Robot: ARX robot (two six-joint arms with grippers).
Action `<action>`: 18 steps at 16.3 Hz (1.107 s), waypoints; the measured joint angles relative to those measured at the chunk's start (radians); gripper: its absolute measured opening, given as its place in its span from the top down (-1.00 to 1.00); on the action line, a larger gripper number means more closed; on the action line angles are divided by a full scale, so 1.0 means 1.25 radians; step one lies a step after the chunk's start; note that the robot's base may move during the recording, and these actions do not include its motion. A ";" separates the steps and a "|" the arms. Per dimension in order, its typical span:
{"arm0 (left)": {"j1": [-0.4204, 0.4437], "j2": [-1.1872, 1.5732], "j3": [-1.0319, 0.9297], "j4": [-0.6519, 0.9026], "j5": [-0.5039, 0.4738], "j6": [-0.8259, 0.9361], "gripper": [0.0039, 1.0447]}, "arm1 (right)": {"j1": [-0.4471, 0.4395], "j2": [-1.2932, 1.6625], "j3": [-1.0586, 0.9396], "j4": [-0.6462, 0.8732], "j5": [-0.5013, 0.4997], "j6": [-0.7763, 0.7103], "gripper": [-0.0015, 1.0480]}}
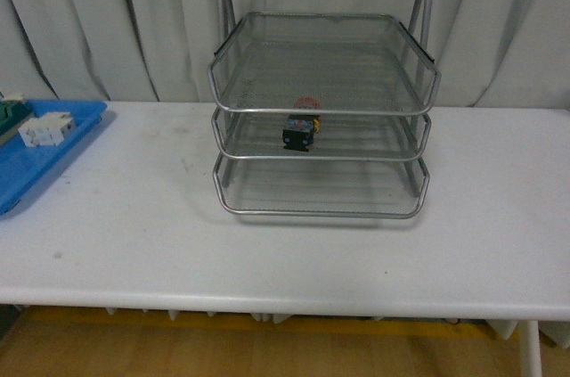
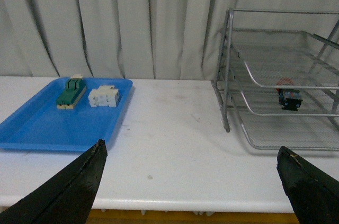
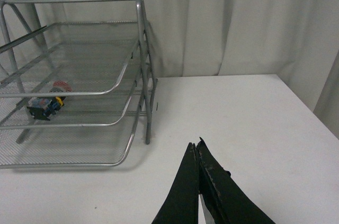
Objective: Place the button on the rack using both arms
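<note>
the rack [image 1: 322, 83] looks like shiny silver wire mesh on metal tubing; the table [image 1: 134, 234] is smooth matt white; the blue tray [image 2: 47, 128] is glossy plastic.

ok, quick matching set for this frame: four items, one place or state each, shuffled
Items:
1. button
2. white blocky part
3. left pincer
4. right pincer

Places/states:
A. shut, above bare table
B. middle tier of the rack
C. open wide
D. on the blue tray

Pairs: 1-B, 2-D, 3-C, 4-A
</note>
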 joint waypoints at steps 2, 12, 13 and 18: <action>0.000 0.000 0.000 0.000 0.000 0.000 -0.88 | -0.021 -0.102 -0.022 -0.065 -0.018 0.000 0.97; 0.000 0.000 0.000 0.000 0.000 0.000 -0.88 | -0.088 -0.506 -0.056 -0.420 -0.087 -0.001 0.97; 0.000 0.000 0.000 0.000 0.000 0.000 -0.88 | -0.088 -0.533 -0.056 -0.446 -0.087 -0.001 0.97; 0.000 0.000 0.000 0.000 0.000 0.000 -0.88 | -0.088 -0.637 -0.056 -0.549 -0.087 -0.001 0.97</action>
